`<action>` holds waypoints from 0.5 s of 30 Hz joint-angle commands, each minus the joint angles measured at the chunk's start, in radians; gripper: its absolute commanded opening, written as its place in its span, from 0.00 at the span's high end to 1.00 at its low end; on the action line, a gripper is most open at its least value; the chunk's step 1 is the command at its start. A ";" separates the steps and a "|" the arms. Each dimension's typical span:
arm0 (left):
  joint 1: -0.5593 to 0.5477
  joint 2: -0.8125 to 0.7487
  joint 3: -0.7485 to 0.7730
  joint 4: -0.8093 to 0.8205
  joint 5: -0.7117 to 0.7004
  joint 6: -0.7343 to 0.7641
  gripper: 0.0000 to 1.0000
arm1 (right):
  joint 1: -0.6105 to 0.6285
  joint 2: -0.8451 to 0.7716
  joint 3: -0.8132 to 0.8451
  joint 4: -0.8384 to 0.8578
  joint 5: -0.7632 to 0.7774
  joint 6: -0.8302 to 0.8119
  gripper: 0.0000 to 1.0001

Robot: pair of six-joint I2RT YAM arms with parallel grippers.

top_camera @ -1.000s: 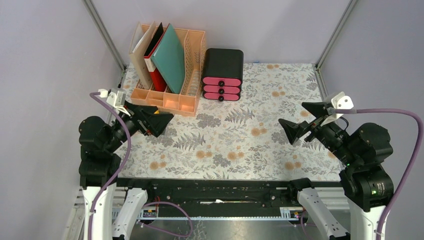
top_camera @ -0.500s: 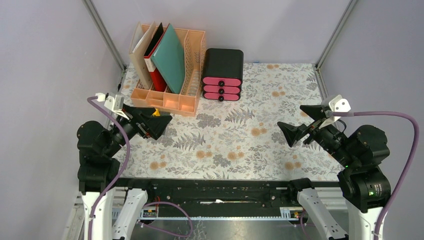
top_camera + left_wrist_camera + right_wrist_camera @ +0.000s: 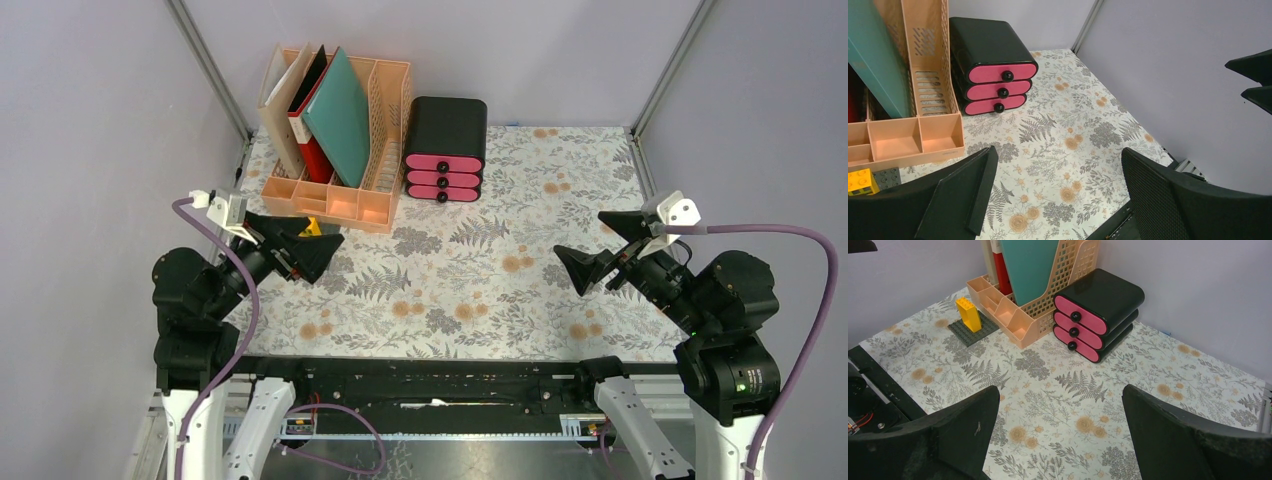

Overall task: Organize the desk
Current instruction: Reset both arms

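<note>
The desk [image 3: 480,270] is a flat top covered with pale cloth printed with grey ferns and orange flowers. My left gripper [image 3: 325,255] hovers over its left side, just in front of the orange rack. It is open, with only cloth showing between its fingers [image 3: 973,185]. My right gripper [image 3: 578,232] hovers over the right side, also open and holding nothing, its fingers [image 3: 968,425] wide apart. A yellow brick [image 3: 968,314] stands on a small grey baseplate [image 3: 973,329] beside the rack's front left corner.
An orange slotted file rack [image 3: 335,195] with teal, red and beige folders [image 3: 340,115] stands at the back left. A black drawer box with three pink fronts [image 3: 445,150] sits to its right. Grey walls and metal frame posts [image 3: 665,70] enclose the desk.
Both arms have drawn back slightly toward the near edge, their grippers still open. Nothing on the desk has moved.
</note>
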 commanded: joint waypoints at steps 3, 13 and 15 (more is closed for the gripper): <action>-0.009 -0.014 -0.013 0.028 -0.027 0.022 0.01 | -0.011 -0.008 -0.004 0.035 -0.025 0.013 0.00; -0.016 -0.022 -0.019 0.027 -0.039 0.029 0.01 | -0.014 -0.010 -0.016 0.036 -0.030 0.011 0.00; -0.017 -0.023 -0.020 0.028 -0.042 0.031 0.01 | -0.015 -0.010 -0.018 0.036 -0.030 0.012 0.00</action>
